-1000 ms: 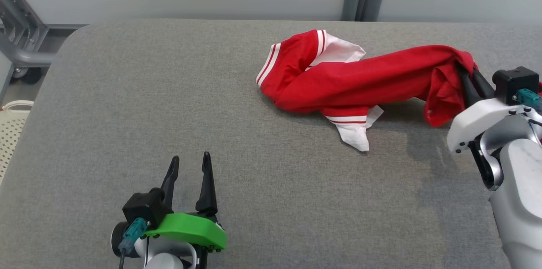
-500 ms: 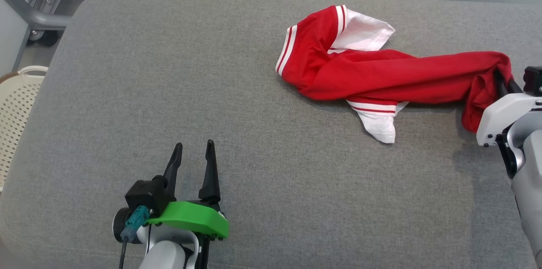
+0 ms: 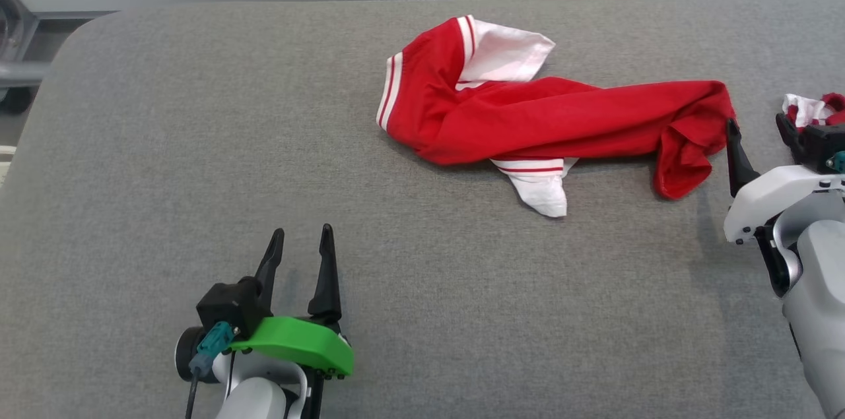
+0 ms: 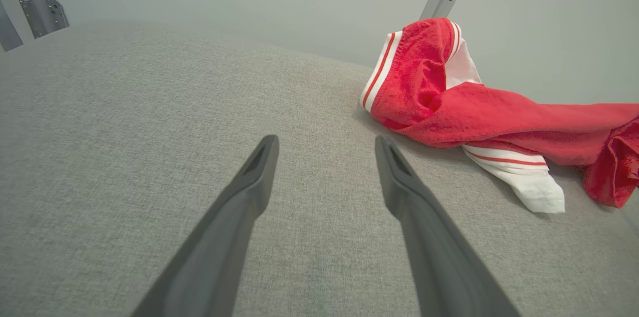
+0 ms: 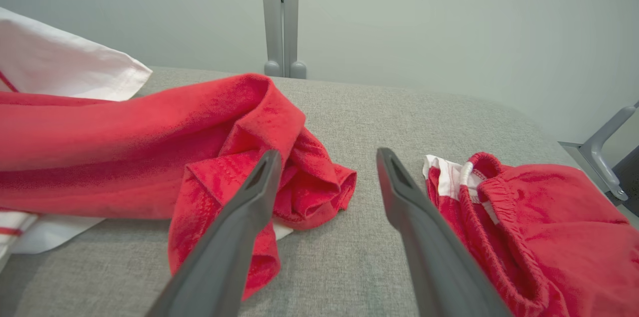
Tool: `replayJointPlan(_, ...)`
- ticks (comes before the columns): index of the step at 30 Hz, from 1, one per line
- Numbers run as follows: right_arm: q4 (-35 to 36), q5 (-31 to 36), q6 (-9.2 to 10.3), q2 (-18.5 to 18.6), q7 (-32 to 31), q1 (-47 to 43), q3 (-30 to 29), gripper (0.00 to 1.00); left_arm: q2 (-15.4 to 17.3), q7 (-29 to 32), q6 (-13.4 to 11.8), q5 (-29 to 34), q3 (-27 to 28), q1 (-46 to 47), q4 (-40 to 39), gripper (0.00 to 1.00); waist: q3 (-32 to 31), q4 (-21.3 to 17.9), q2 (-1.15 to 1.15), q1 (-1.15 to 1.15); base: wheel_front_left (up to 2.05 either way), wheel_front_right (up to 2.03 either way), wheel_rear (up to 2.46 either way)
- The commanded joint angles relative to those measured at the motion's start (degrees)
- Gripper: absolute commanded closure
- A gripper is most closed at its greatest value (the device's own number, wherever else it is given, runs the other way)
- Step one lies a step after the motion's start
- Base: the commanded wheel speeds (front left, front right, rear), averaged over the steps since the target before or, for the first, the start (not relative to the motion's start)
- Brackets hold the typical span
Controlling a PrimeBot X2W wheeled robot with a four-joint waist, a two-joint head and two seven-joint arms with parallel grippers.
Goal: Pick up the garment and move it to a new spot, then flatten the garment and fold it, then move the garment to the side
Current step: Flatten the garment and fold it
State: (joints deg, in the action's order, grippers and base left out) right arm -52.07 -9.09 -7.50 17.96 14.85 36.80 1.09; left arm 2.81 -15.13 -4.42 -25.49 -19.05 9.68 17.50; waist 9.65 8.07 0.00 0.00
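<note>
Garment (image 3: 561,122) on far half of grey pad (image 3: 198,142), right of centre. Step, my guess: relocation done, flattening next. That needs both my grippers on opposite edges, pulling apart. My left gripper (image 3: 301,237) at pad's near edge: jaws spread, empty. My right gripper (image 3: 757,135) between garment and another red one farther right: jaws wide, nothing held, bunched red end beside one finger. Cloth red, white striped trim, twisted into long rope.
</note>
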Motion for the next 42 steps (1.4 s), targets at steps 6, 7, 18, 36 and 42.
replayJointPlan(6, 16.54, -3.75, 0.02, -0.6, 0.38, -8.2, 1.08, 0.0, 0.17, 0.03, 1.88, -0.28, -0.8, 4.67, 6.08, 0.0, -1.66, -7.65, 0.0, 0.0, 0.0, 0.0, 0.0)
replayJointPlan(7, 19.13, -3.91, 0.02, -1.07, 0.37, -9.34, 1.12, 0.0, 0.17, 0.04, 1.98, -0.46, -1.01, 5.68, 7.64, 0.0, -1.65, -8.52, 0.0, 0.0, 0.0, 0.0, 0.0)
replayJointPlan(18, 38.12, -2.5, 0.02, -7.94, 0.39, -20.12, 0.33, 0.0, 0.19, 0.02, 3.45, -2.69, 1.51, 19.32, 25.84, 0.0, 0.98, -15.63, 0.0, 0.0, 0.0, 0.0, 0.0)
replayJointPlan(36, 45.16, 0.33, 0.01, -14.51, 0.4, -24.17, 0.13, 0.0, 0.45, 0.02, 4.71, -3.71, 5.87, 29.59, 39.81, 0.0, 4.79, -20.19, 0.0, 0.0, 0.0, 0.0, 0.0)
replayJointPlan(42, 46.48, 0.72, 0.01, -14.87, 0.4, -24.04, 0.35, 0.0, 0.49, 0.03, 5.28, -3.43, 8.38, 31.54, 40.9, 1.0, 5.92, -20.68, 0.0, 0.0, 0.0, 0.0, 0.0)
